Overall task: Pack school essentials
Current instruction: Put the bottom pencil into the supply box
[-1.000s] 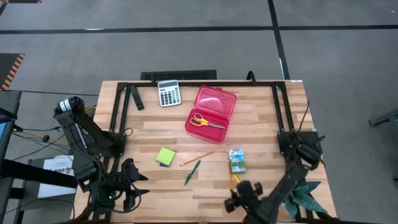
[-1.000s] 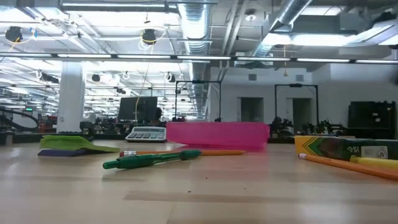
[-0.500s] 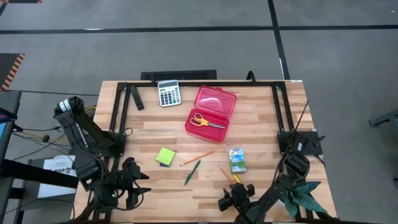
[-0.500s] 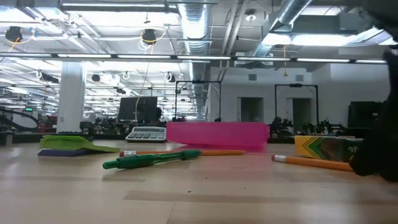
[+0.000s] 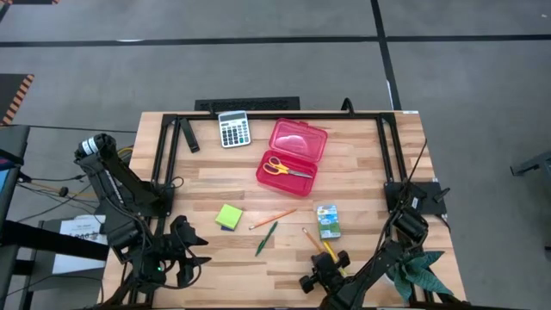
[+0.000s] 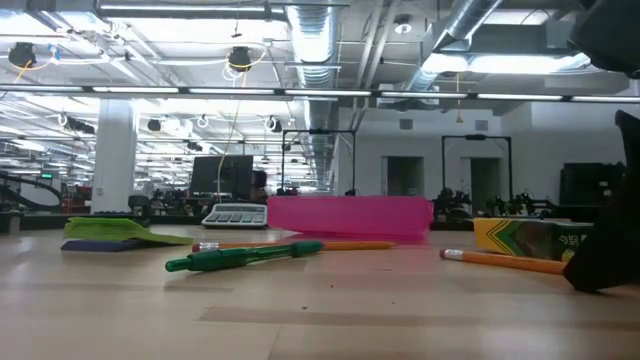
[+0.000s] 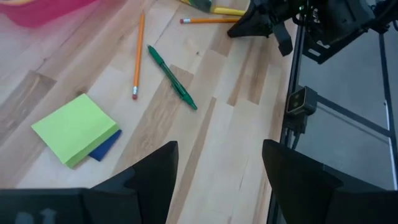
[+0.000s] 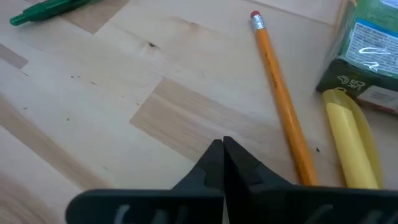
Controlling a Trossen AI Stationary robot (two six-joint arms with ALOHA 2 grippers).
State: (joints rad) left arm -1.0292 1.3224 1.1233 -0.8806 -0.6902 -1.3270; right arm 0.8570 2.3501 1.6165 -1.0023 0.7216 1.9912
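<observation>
High view: the right claw [image 5: 315,280] is seen low at the near edge of the surface [image 5: 362,172], its fingers pressed together with nothing between them. An orange pencil [image 5: 312,239] lies just beyond its tips, beside a yellow pencil [image 8: 349,147] that touches the green-blue carton [image 5: 328,220]. A second orange pencil [image 5: 273,218] and the dark green pen [image 5: 266,238] are found to the left, next to the lime-green sticky-note pad [image 5: 229,216]. The yellow-handled scissors [image 5: 286,169] are held inside the red case [image 5: 293,156], near the calculator [image 5: 233,129]. The left claw [image 5: 182,258] is parked at the near left corner, fingers spread apart.
</observation>
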